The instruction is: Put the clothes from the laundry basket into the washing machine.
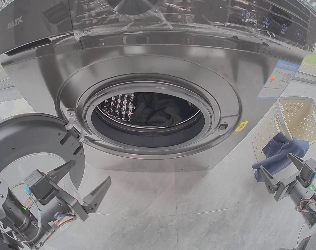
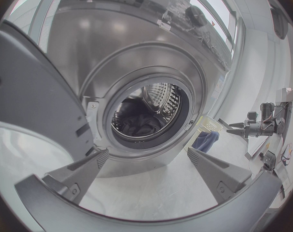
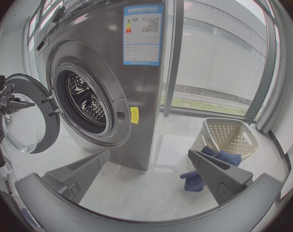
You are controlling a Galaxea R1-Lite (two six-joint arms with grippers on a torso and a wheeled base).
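The left gripper [image 1: 91, 171], jaws wide and empty, hangs by the washing machine's [image 1: 158, 59] open door [image 1: 26, 132]. The right gripper [image 1: 276, 161], also wide, hovers right of the machine beside a crumpled blue garment [image 1: 279, 153] spilling from the beige laundry basket [image 1: 300, 118]. Dark clothes [image 1: 158, 110] lie in the drum. A blue-edged energy label [image 1: 279, 78] and a yellow sticker [image 1: 241, 126] mark the machine's front.

The washing machine [image 1: 158, 63] has its round mouth [image 1: 147, 122] wide open, with room inside above the dark clothes [image 1: 158, 110] in the drum [image 1: 118, 105]. Its door [image 1: 29, 136] hangs open on the left, just beside the left gripper [image 1: 91, 171] — that side is blocked. The floor [image 1: 158, 202] in front gives room to pass, and the laundry basket [image 1: 300, 117] sits off to the right.
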